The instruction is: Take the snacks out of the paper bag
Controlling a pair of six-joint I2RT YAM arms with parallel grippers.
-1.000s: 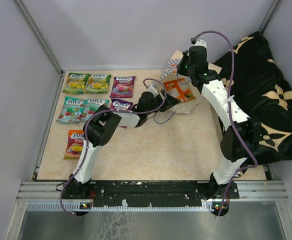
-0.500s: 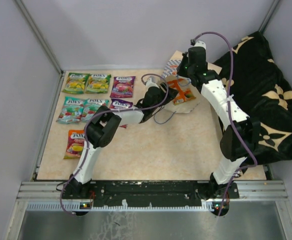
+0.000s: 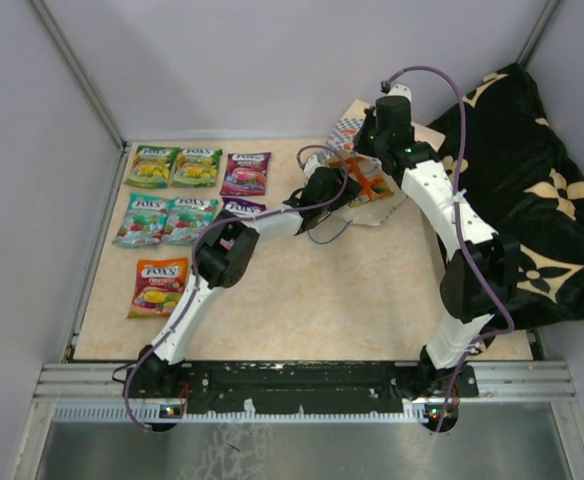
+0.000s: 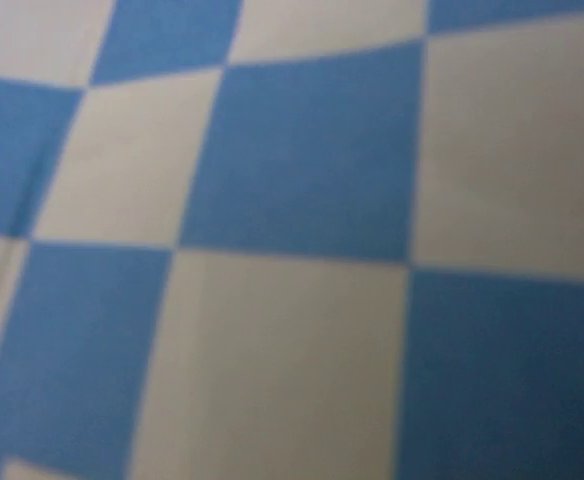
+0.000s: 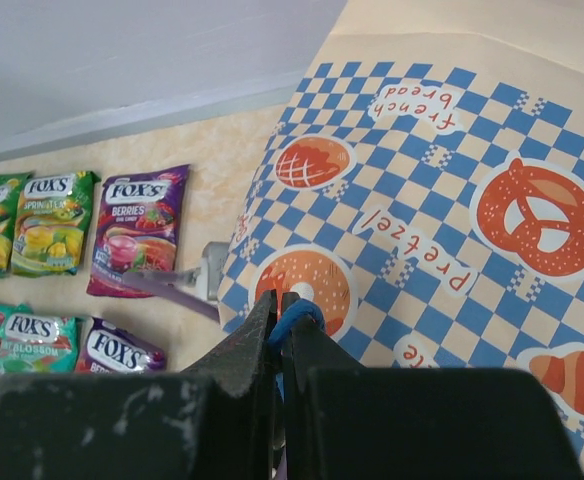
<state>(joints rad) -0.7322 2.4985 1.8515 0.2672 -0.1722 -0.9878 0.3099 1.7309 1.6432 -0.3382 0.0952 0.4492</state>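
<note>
The paper bag (image 3: 365,187) lies at the back of the table, its checkered side with pastry and pretzel prints (image 5: 422,200) facing up. My right gripper (image 3: 369,150) (image 5: 280,300) is shut on the bag's blue cord handle (image 5: 298,316) and holds it up. My left gripper (image 3: 332,186) reaches to the bag's mouth with its fingers hidden. The left wrist view shows only blurred blue-white checks of the paper bag (image 4: 302,170). Several snacks lie at the left: green-yellow (image 3: 152,167), purple (image 3: 245,174) (image 5: 137,230), teal (image 3: 140,220) and orange-red (image 3: 158,287).
A black cloth with tan flowers (image 3: 532,200) is piled along the right side behind the right arm. Grey walls close the back and both sides. The bag's other blue cord handle loops over the table below the left gripper.
My left arm has reached forward and lowered its gripper at the bag's mouth. The right gripper has kept its hold on the handle, almost still.
</note>
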